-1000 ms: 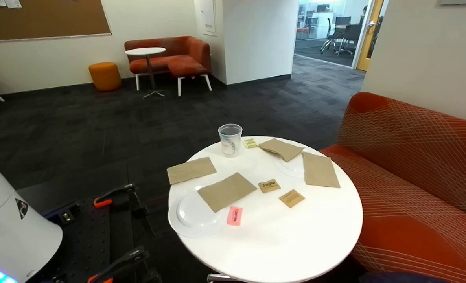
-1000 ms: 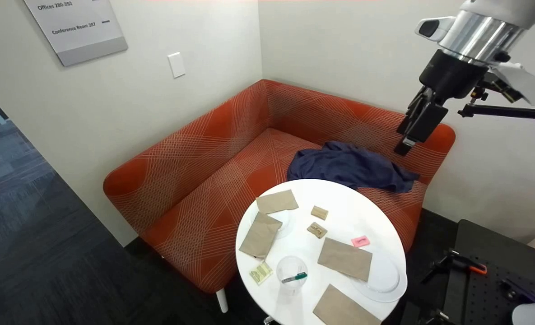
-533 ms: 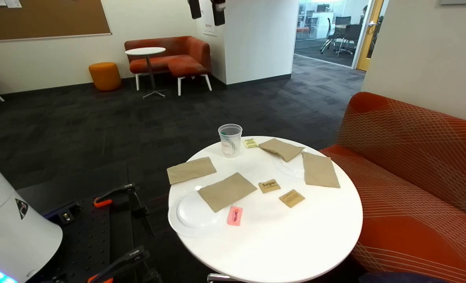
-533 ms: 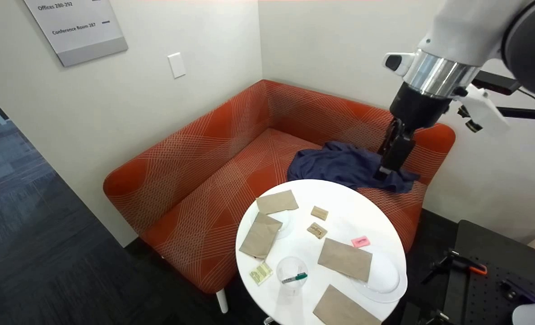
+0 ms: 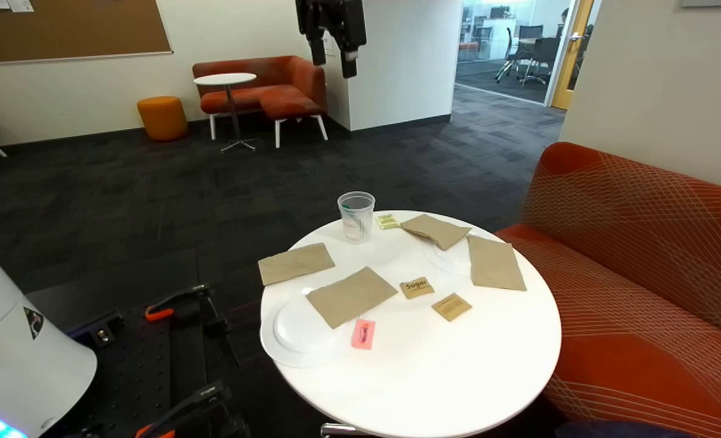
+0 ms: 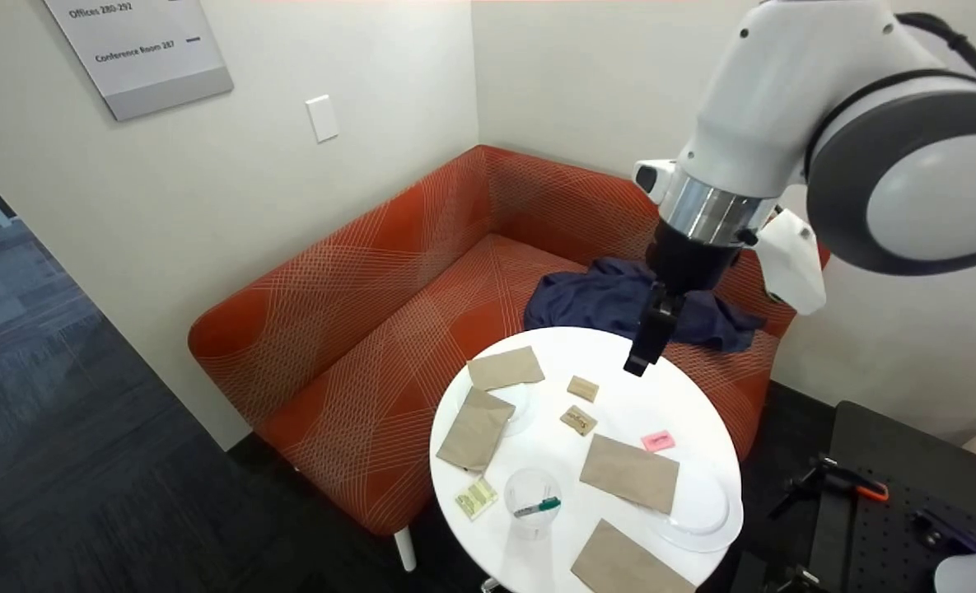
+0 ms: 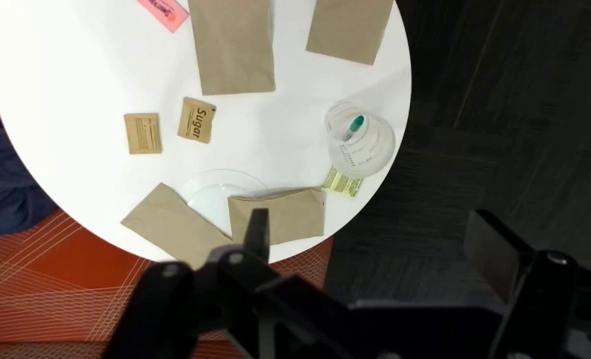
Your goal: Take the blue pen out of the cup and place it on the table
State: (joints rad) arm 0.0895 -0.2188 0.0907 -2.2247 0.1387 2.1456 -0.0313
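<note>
The cup is a clear tumbler standing upright near the round table's edge; it also shows in an exterior view and the wrist view. The pen, with a teal-green end and greyish body, leans inside it; it also shows in the wrist view. The white table also shows in the wrist view. My gripper is high above the table, apart from cup and pen. In the wrist view the gripper has its fingers wide apart, with nothing between them.
Brown napkins, clear plastic lids, Sugar packets, a pink packet and a yellow-green packet beside the cup lie on the table. A red sofa with a dark blue cloth borders it.
My gripper has come down and moved left over the table in an exterior view, and has entered the other exterior view from the top. Cup, pen and table items have not moved.
</note>
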